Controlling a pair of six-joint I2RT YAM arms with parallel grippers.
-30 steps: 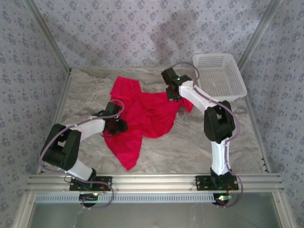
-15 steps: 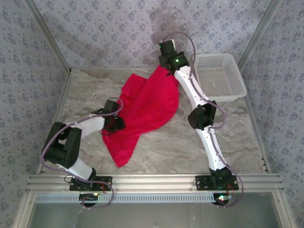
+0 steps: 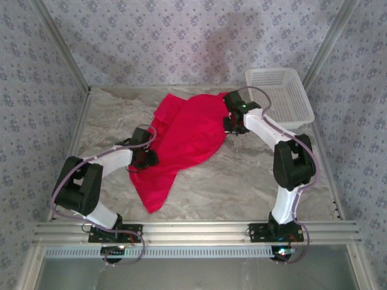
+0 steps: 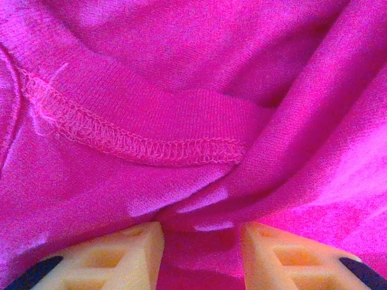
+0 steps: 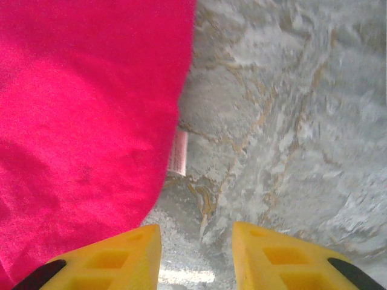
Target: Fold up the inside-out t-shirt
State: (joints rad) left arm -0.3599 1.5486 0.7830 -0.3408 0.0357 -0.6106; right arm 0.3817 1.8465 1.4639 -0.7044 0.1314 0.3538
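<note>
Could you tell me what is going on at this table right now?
Two robot arms are working on a red t-shirt that lies bunched and inside out, seams showing, on the marble-patterned table. The left gripper is part open over the fabric near a ribbed band. The right gripper stands open over bare tabletop just beside the shirt's edge, holding nothing. A white basket sits at the far right corner. No neat fold is made yet.

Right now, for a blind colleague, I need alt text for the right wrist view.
The bright red, soft fabric t-shirt lies at left on the grey marbled table, a small pale label at its edge. The yellow fingers of the right gripper stand apart, holding nothing.
</note>
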